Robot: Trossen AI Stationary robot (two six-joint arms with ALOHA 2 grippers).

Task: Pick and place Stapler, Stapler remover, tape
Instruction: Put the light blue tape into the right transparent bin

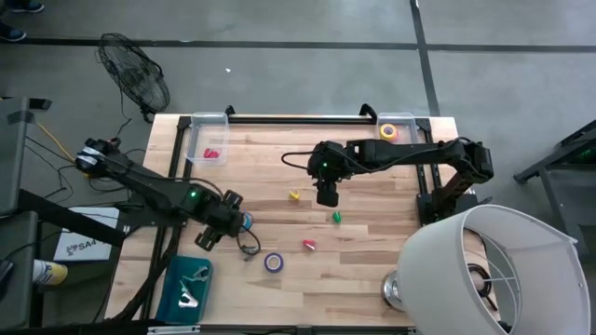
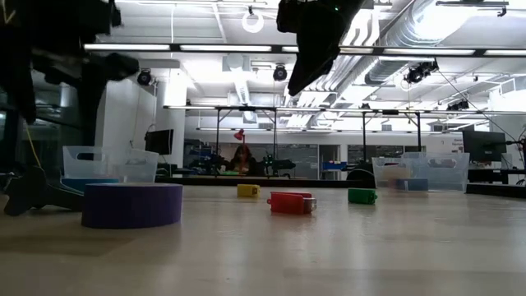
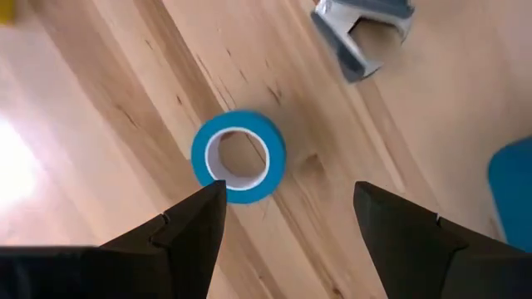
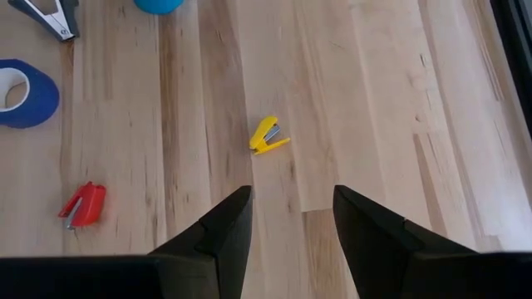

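— purple tape [image 2: 131,205] sits right up front in the low view, flat on the wooden table [image 1: 372,270] near its front edge. how many rolls?

— i count three: purple, a blue tape [image 3: 238,156] lying flat near the left edge, and a yellow tape [image 1: 388,131] inside the clear bin [image 1: 403,119] at the back right corner.

— staplers?

— three tiny ones mid-table: yellow stapler [image 4: 268,135], green stapler [image 1: 336,217], red stapler [image 1: 309,245]. something red lies in the clear bin [image 1: 207,121] at the back left corner, too small to name.

— removers?

— one metal staple remover [image 3: 362,33] beside the blue roll, another [image 1: 193,282] on the teal tray [image 1: 173,300] at the front left corner.

— grippers?

— left gripper [image 3: 287,212] hangs over the blue tape, fingers spread, nothing held. right gripper [image 4: 287,212] hovers near the yellow stapler, fingers apart, empty.

— the room?

— concrete floor, a fan [image 1: 136,72], a white lampshade [image 1: 489,270], ceiling strip lights, and a person [image 2: 243,158] seated far back.
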